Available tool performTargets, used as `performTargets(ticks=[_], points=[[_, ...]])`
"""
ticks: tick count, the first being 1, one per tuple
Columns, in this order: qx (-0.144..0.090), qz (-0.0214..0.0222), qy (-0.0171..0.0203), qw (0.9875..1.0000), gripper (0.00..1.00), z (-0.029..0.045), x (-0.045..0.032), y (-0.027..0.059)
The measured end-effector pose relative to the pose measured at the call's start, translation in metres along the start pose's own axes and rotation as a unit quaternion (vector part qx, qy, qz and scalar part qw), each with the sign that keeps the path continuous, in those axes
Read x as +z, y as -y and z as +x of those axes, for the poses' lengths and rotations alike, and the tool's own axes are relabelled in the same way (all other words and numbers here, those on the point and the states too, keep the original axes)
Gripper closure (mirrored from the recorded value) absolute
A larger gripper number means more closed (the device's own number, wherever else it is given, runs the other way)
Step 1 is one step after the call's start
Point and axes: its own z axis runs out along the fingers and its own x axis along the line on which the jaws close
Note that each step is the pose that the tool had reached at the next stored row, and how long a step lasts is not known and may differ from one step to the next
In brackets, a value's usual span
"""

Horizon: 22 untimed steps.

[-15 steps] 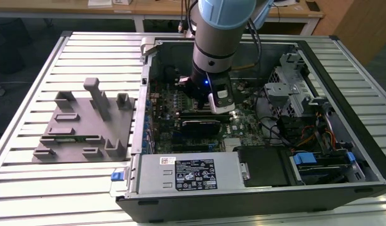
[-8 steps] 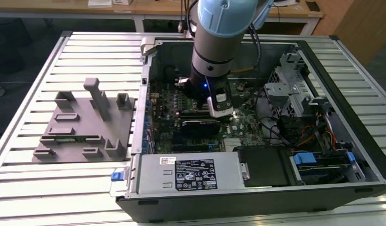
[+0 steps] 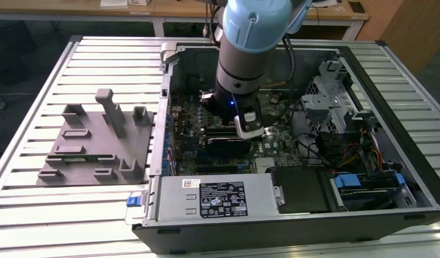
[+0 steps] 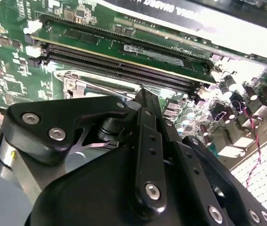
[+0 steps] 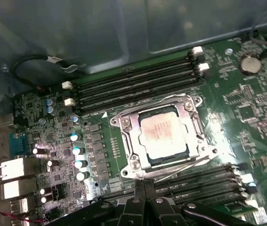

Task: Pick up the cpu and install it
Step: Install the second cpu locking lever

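Your arm [image 3: 241,64] is reaching down into the open computer case [image 3: 391,177] near the middle of the exterior view, right over the green motherboard [image 5: 251,108]. In the first wrist view the cpu [image 5: 162,133] sits in its metal socket frame [image 5: 124,126] around the centre of the frame, flanked by long memory slots [image 5: 138,87]. The gripper [image 5: 145,186] at the bottom edge looks pinched together with nothing in it, just short of the socket. A grey parts holder [image 3: 91,145] sits on the slatted table [image 3: 33,215] at left.
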Motion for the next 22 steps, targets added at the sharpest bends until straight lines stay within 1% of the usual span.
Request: performTargets(ticks=[2,4,6,8,11,15,20,22], points=[[-0.013,-0.0002,-0.0035,0.9999,0.89,-0.0001,0.0014,0.0004],[-0.026,0.0009,-0.0064,0.9996,0.89,-0.0002,0.003,0.0008],[-0.036,0.0014,-0.0084,0.9993,0.89,-0.0003,0.0048,0.0013],[-0.042,0.0,-0.0097,0.9991,0.89,0.0,0.0066,0.002],[-0.045,-0.0035,-0.0107,0.9989,0.89,0.0007,0.0101,0.0031],[-0.047,-0.0076,-0.0104,0.9988,0.89,0.0017,0.0146,0.0046],[-0.048,-0.0179,-0.0124,0.9986,0.89,0.0041,0.0189,0.0064],[-0.048,-0.021,-0.013,0.9985,0.89,0.006,0.0205,0.0073]])
